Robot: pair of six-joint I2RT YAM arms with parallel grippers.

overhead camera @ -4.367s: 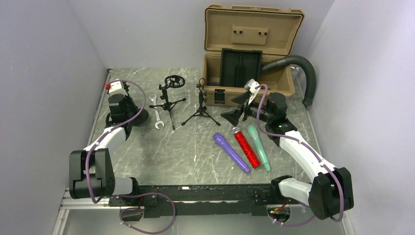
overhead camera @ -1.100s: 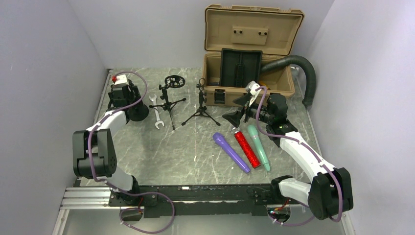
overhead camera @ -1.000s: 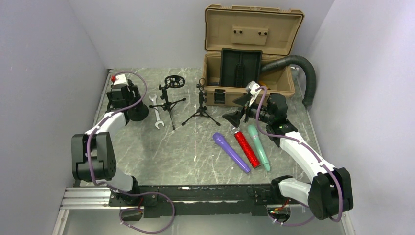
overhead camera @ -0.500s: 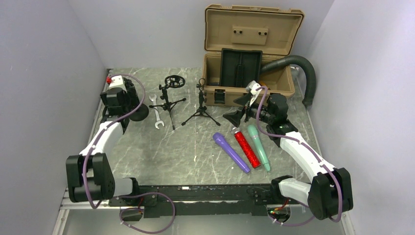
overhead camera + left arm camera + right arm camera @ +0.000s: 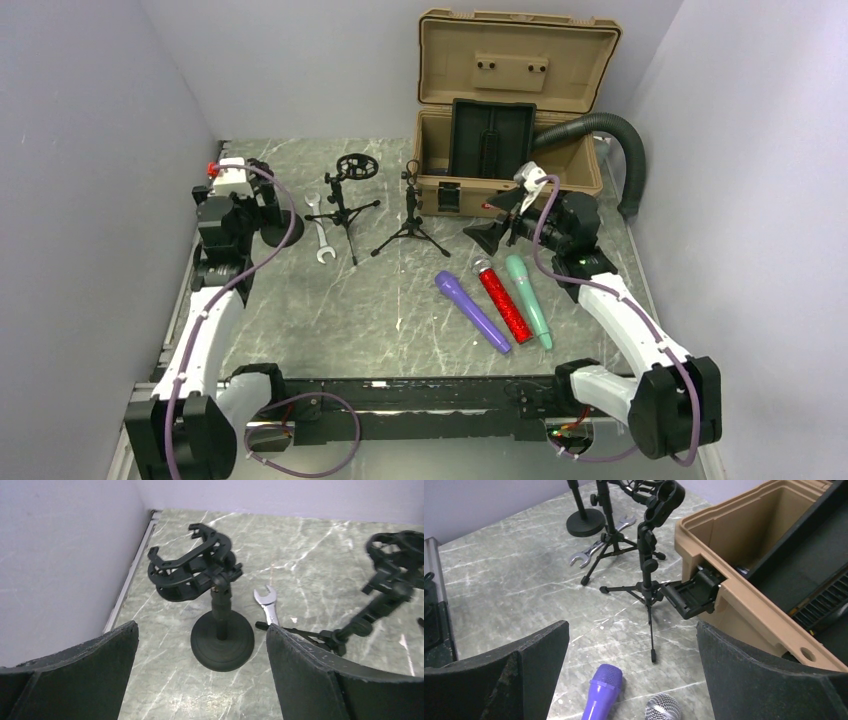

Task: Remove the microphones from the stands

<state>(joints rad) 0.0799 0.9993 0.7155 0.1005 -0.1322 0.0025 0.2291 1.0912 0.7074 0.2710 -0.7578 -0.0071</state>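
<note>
Grey marbled table (image 5: 330,310) between lilac walls, seen from overhead and from both wrists. No stand carries a microphone. The round-base stand (image 5: 220,605) at 10 o'clock, the tripod stand (image 5: 343,205) at 11 and the clip stand (image 5: 647,545) at 12 all show vacant holders, so I judge the removal complete.

The purple microphone (image 5: 472,312), red microphone (image 5: 505,303) and teal microphone (image 5: 529,299) lie side by side on the table at 4 o'clock from its centre. Which one came from a stand I cannot tell.

My left hand (image 5: 201,627) is spread wide and empty, facing the round-base stand. My right hand (image 5: 632,627) is likewise spread and empty, above the purple and red heads.

Each microphone looks rigid, fairly light and round-bodied, so it is likely to roll. The mesh head probably dents, and the smooth barrels may slip. I would pinch across mid-barrel, never the grille.

An open case (image 5: 510,100) stands at 1 o'clock, and a wrench (image 5: 320,235) lies between the two left stands.
</note>
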